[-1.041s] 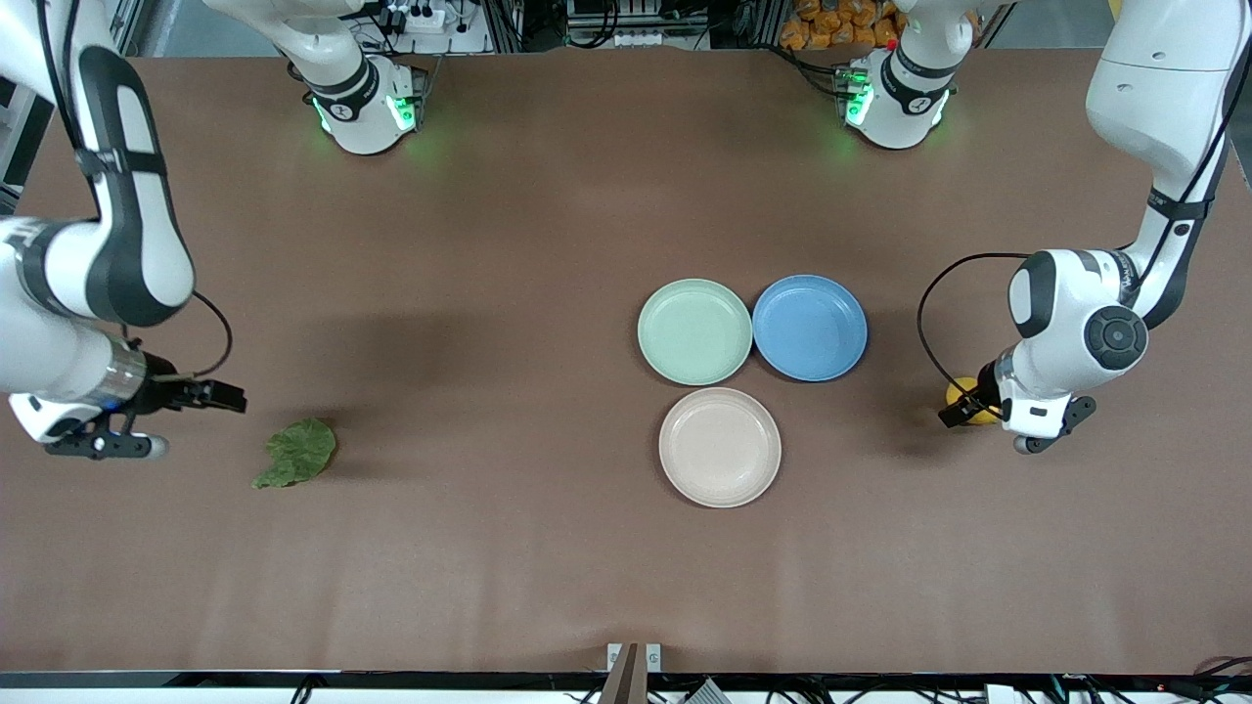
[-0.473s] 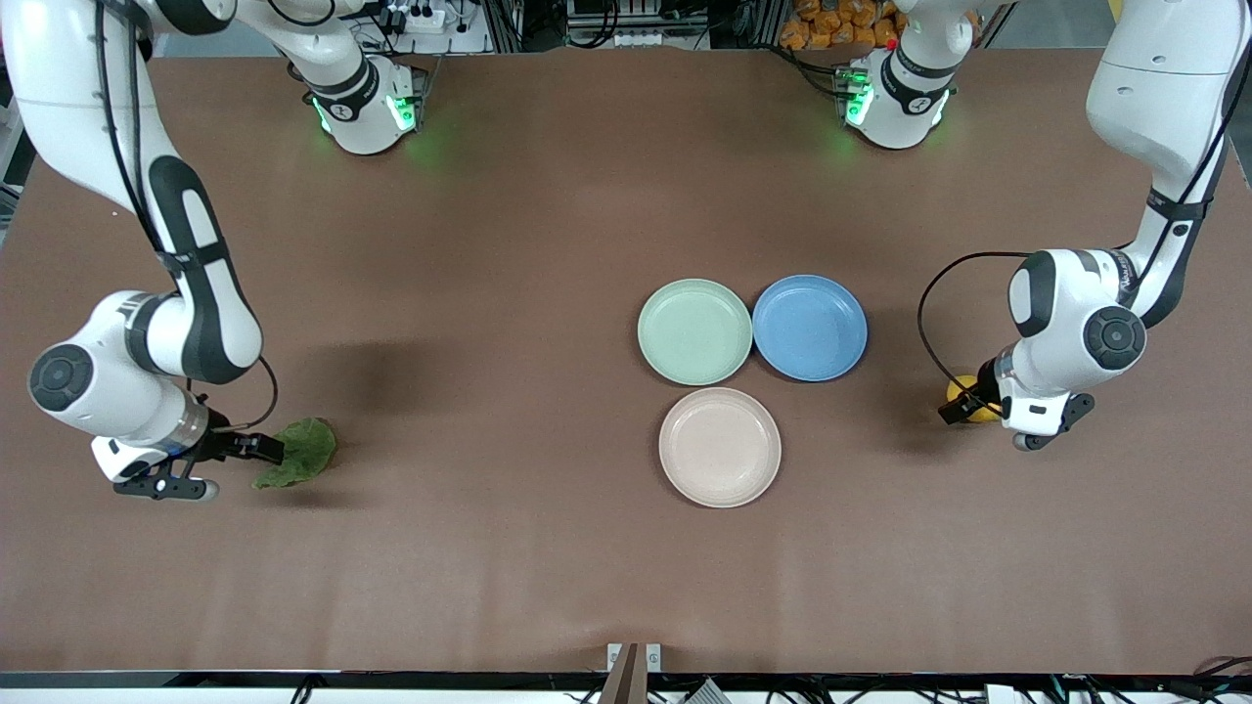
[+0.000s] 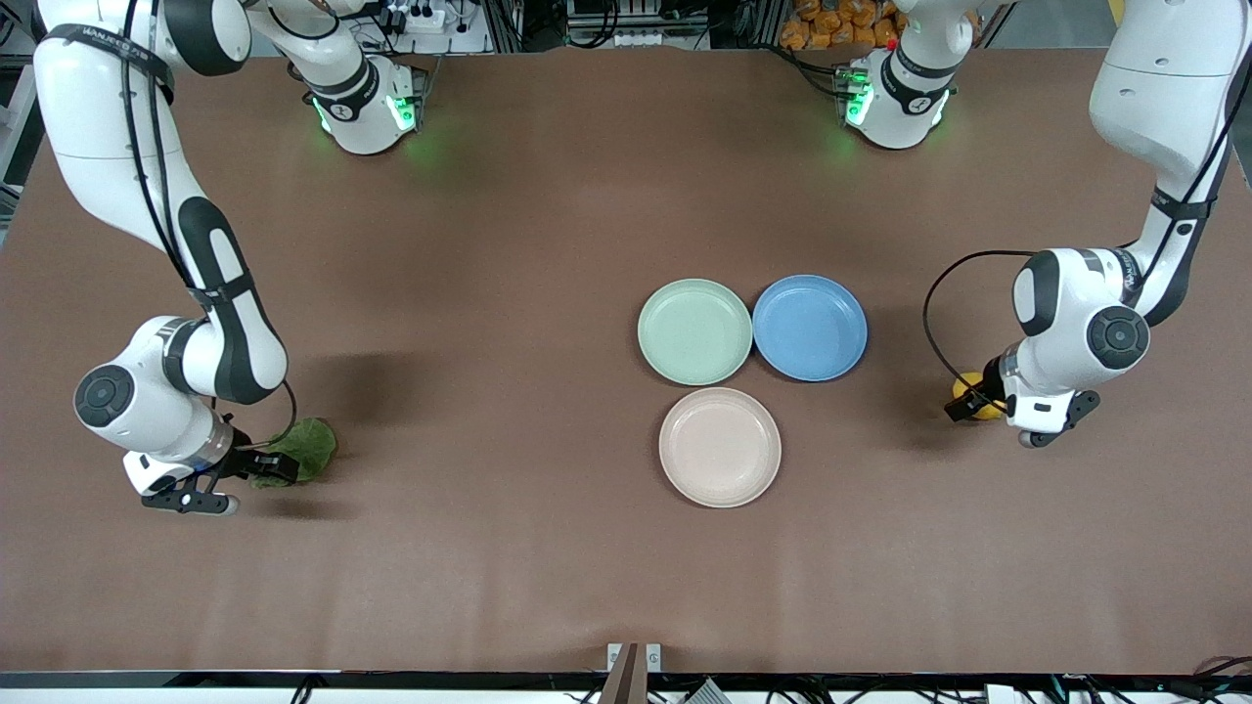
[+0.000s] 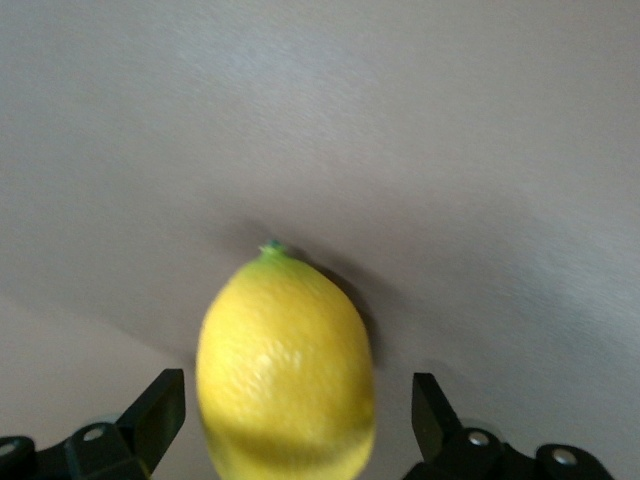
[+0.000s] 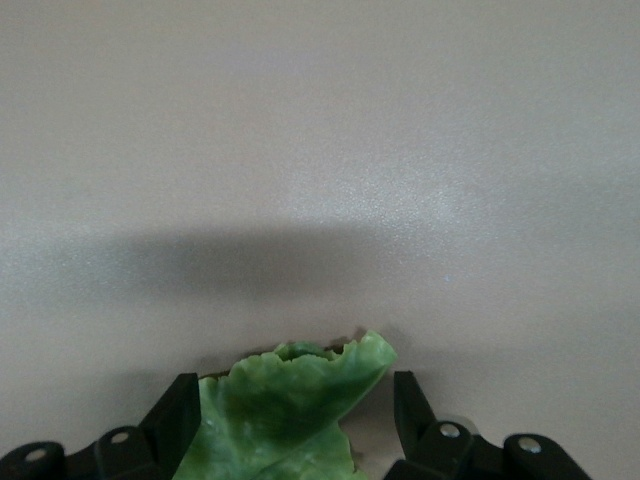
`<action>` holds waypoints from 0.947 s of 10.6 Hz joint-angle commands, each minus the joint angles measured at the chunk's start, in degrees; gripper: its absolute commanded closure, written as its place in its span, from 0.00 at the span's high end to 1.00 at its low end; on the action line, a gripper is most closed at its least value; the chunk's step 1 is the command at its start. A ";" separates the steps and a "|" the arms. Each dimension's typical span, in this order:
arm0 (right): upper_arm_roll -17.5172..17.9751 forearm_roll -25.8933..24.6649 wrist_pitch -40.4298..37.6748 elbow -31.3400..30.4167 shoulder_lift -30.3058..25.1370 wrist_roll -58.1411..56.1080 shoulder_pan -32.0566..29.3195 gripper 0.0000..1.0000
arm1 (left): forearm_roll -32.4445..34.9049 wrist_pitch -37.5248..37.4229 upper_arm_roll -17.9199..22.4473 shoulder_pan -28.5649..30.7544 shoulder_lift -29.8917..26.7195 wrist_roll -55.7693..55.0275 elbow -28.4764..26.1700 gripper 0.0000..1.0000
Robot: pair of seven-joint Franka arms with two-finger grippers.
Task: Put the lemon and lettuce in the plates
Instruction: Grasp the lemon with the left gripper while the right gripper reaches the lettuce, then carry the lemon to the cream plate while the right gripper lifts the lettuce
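The small oval yellow lemon point(image 4: 286, 365) lies on the brown table point(image 3: 509, 244) at the left arm's end, well apart from the plates. The left gripper point(image 4: 292, 420) is down around it, its two black fingers point(image 4: 152, 412) wide apart, one on each side, not touching the fruit yet.

The flat crinkled dark green lettuce leaf point(image 3: 303, 448) lies on the table at the right arm's end. The right gripper point(image 5: 290, 415) is low over its edge, with the leaf between two parted fingers — not pinched yet.

The pale mint green round plate point(image 3: 694, 331) and the beige-cream round plate point(image 3: 720, 447) sit empty near the middle, beside a blue round plate point(image 3: 810, 327).

To do this step well, I think each gripper should squeeze slowly — the lemon is round and could roll out, so grab it at its fat middle. The leaf is thin, so the fingers should stay right down at the table.

Dark letters run along the right arm's upper part, too small for me to read.
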 commanded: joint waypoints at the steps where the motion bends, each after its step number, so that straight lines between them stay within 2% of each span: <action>1: 0.35 1.50 -0.18 1.32 1.13 0.41 -0.33 0.72 | 3.03 0.81 1.24 0.29 0.11 -0.84 0.16 1.00; 4: 0.26 0.63 -0.18 1.06 0.78 0.15 1.15 0.12 | 3.03 0.82 1.16 -0.15 0.54 -1.28 0.34 1.00; 5: 0.35 0.62 -0.27 1.14 0.52 0.23 1.43 0.00 | 3.03 0.82 1.16 -0.50 0.90 -1.28 0.69 1.00; 7: 0.35 0.62 -0.18 1.41 0.43 0.15 1.34 0.00 | 3.12 0.99 1.07 -0.68 1.16 -1.20 1.13 1.00; 8: 0.26 0.62 -0.44 1.41 -0.27 0.14 1.60 0.00 | 3.21 1.60 0.98 -0.68 1.42 -1.11 1.57 0.96; 9: 0.35 0.71 -1.05 1.67 -1.41 0.32 1.78 0.00 | 3.12 1.95 0.81 -0.68 1.34 -1.28 1.66 0.35; 10: 0.35 0.80 -1.32 1.67 -2.90 0.32 1.87 0.00 | 3.03 1.96 0.81 -0.59 1.34 -1.37 1.57 0.00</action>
